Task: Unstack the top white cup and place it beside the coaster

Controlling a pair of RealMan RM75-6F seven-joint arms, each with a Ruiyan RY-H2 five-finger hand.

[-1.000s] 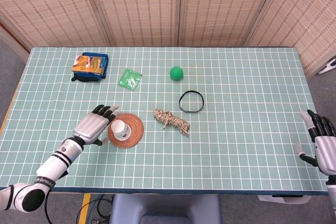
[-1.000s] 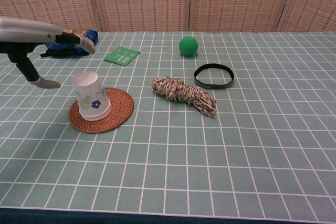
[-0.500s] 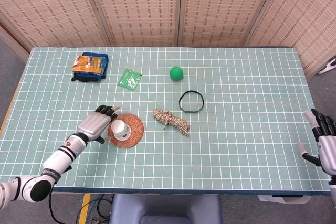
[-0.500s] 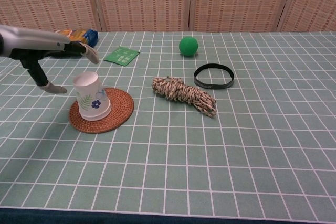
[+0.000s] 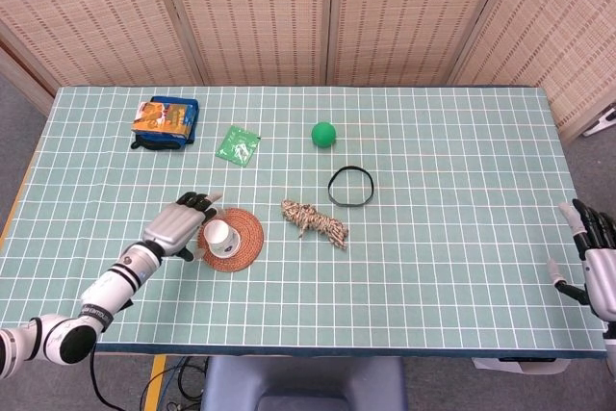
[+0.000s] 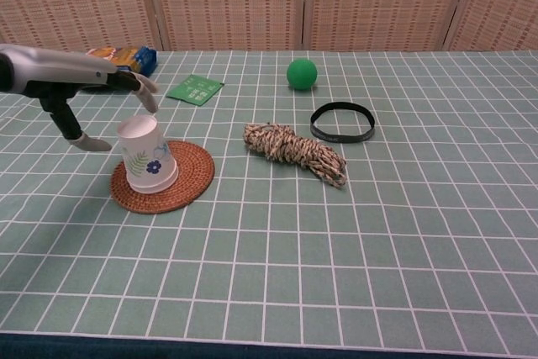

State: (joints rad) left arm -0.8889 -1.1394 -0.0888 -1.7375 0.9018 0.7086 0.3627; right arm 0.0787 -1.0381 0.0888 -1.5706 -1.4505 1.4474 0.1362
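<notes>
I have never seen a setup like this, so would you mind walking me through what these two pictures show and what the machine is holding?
This is a two-armed robot with humanlike hands, steered by a person, working at a table with a green grid cloth. The head view looks down from above; the chest view looks across the table from lower down.

The left hand is open next to an upside-down white cup that stands on a round woven coaster. It holds nothing yet; whether it touches the cup I cannot tell. The right hand waits open at the table's edge, also holding nothing, and shows only in the head view.

Also on the table: a bundle of rope, a black band, a green ball, a green packet and a blue and orange snack bag.
</notes>
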